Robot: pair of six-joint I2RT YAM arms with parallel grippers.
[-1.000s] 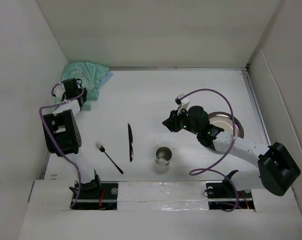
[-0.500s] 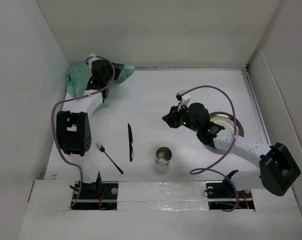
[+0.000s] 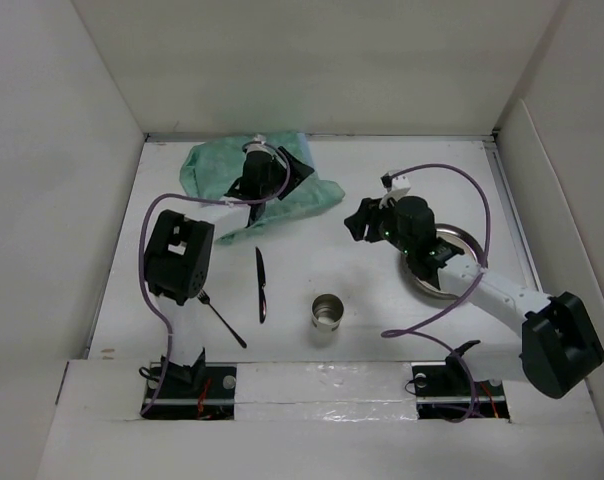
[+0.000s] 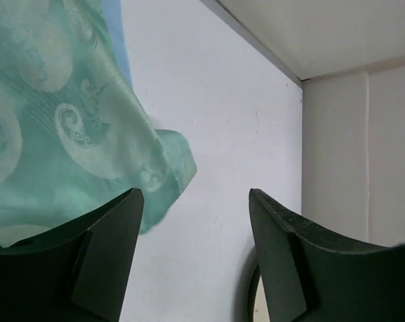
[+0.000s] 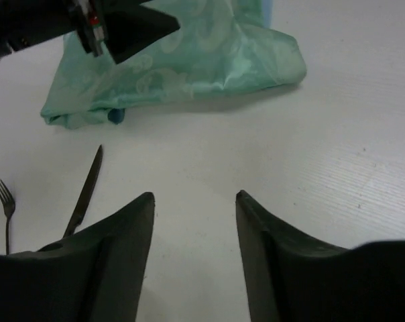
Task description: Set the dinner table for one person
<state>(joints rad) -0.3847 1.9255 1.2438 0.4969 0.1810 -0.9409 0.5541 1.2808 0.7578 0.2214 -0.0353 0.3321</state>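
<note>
Mint-green patterned cloth (image 3: pixel 207 170) lies crumpled at far left, with a blue underside showing at one edge. Dark knife (image 3: pixel 261 284) sits nearer than it, lying lengthwise far to near. Dark fork (image 3: pixel 220 318) is left of the knife, angled and not touching it. Metal cup (image 3: pixel 328 315) stands upright right of the knife, apart. Metal plate (image 3: pixel 460 243) is further right, partly hidden.

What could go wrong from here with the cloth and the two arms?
1. The mint-green cloth mat lies bunched, not flat; dishes set on it might tilt.
2. The open left gripper and open right gripper are both near the mat; reaching for it together, they could collide.
3. The fork lies partly under the left arm; a low swing may knock it.
</note>
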